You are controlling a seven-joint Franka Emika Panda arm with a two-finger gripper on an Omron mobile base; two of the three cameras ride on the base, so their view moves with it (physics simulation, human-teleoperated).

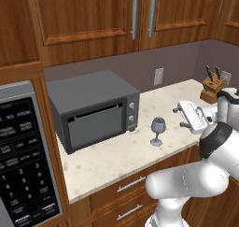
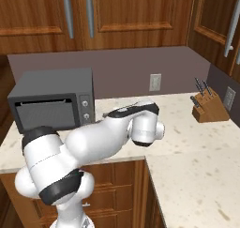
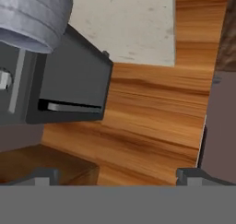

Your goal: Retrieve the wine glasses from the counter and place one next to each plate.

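A stemmed grey wine glass [image 1: 158,130] stands upright on the beige speckled counter [image 1: 116,158], just right of a grey toaster oven [image 1: 93,109]. My gripper [image 1: 179,117] hovers right of the glass and above its rim, open, its fingers pointing past the glass, over and in front of it, with a small gap left. In the hand view the glass bowl [image 3: 32,15] looms blurred at the upper left, off the line between the two fingertips [image 3: 44,176], and nothing lies between them. The plates are out of view.
The toaster oven [image 2: 51,105] stands against the back wall. A wooden knife block [image 1: 212,87] sits in the right corner of the counter [image 2: 187,147]. A microwave panel [image 1: 23,160] is at the far left. Wood cabinets hang overhead, with drawers below.
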